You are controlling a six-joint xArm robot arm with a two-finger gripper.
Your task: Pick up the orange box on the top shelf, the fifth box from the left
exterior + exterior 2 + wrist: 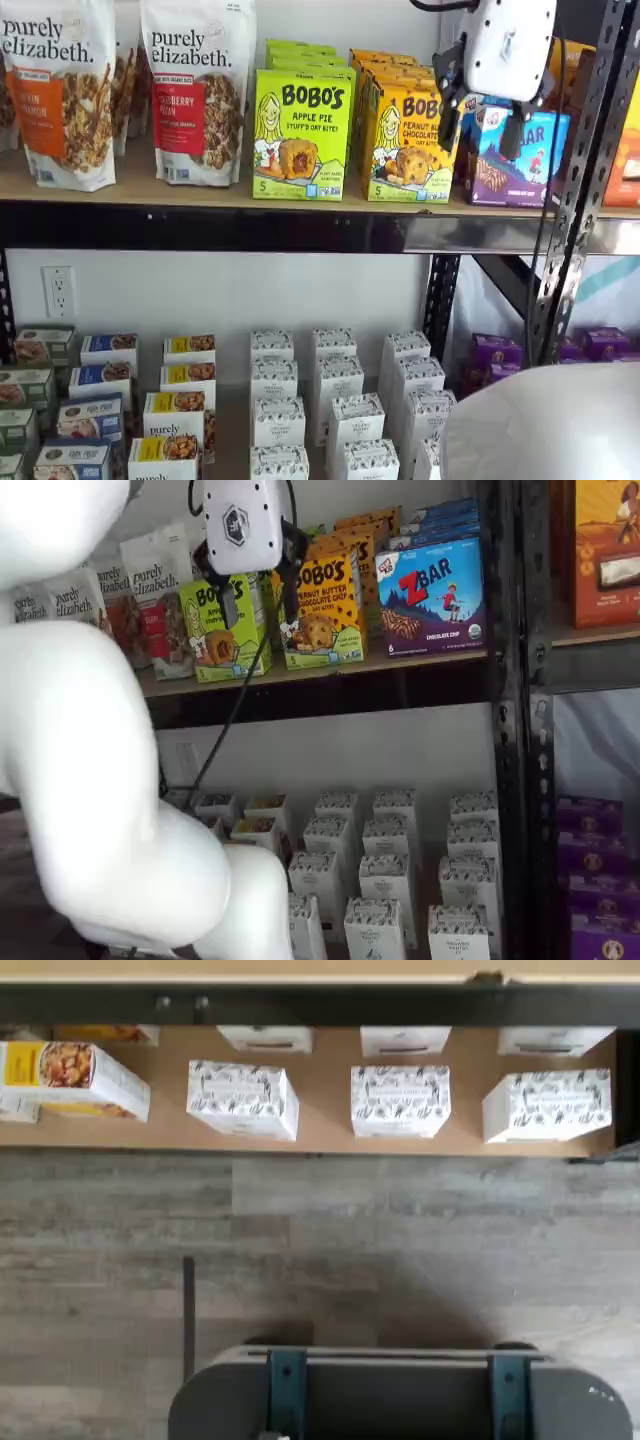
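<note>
The orange box (405,140) stands upright on the top shelf (200,190), just beside the lime-green Bobo's box (301,135) on one flank and the blue-purple Zbar box (520,155) on the other, with more cartons of its own kind ranked behind it. From where I stand the gripper (482,125) hangs in front of that shelf, well clear of the orange box's face, its two black fingers spread wide with a plain gap between them and nothing in them; in a shelf view the gripper (256,598) sits before the seam between the orange box (322,610) and the lime-green Bobo's box (222,630). I'd judge this as the approach, no contact made yet. Next, as I see it, the fingers need to line up squarely on the orange box, straddle its narrow sides, and go in without nudging the lime-green Bobo's box, since the cartons stand close together
</note>
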